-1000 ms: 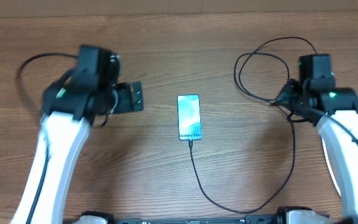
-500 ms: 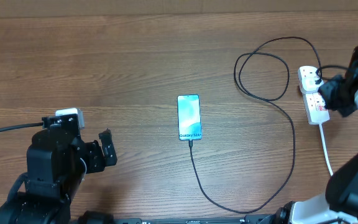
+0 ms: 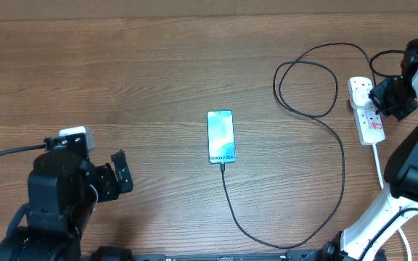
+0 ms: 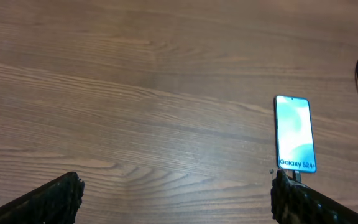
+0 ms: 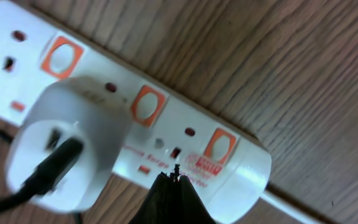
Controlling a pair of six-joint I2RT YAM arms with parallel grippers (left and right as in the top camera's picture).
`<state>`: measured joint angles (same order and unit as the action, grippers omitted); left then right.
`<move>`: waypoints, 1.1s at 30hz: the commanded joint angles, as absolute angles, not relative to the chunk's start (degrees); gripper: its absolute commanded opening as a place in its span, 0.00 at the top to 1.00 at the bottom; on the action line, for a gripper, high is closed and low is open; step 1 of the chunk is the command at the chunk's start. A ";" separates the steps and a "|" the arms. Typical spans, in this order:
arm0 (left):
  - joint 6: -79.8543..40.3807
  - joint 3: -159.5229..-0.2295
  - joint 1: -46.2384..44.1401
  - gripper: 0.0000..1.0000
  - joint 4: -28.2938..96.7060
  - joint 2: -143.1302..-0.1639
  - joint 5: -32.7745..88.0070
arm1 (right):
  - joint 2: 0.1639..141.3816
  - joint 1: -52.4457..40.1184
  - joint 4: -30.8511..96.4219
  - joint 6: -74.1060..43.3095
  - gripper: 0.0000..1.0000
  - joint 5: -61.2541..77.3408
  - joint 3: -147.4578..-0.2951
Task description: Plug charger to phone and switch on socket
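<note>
The right fingers (image 5: 170,200), pressed together into one tip, are hovering at the socket (image 5: 244,169), with the charger (image 5: 48,165) plugged in just left of them. The red rocker (image 5: 146,104) beside that plug probably needs a square, firm press. The left fingers (image 4: 48,202) are resting spread, the phone (image 4: 294,132) lying on the desk (image 4: 135,74) ahead of their right tip.

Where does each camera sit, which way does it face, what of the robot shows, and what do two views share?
Overhead: fixed above the brown wooden table, looking straight down; the left tool and right tool both show.
Left wrist: high over the table, looking across at the slim blue-screened phone; its dark fingers frame the bottom corners.
Right wrist: close above the white power strip with orange switches; its dark fingers meet at bottom centre.
Shared: overhead and left wrist both show the phone.
</note>
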<state>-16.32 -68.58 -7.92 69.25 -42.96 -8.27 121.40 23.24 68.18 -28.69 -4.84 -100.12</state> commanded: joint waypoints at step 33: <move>-16.71 -68.34 -6.92 0.01 69.21 -37.91 -9.02 | 128.77 24.16 59.81 -26.52 0.96 4.93 -102.08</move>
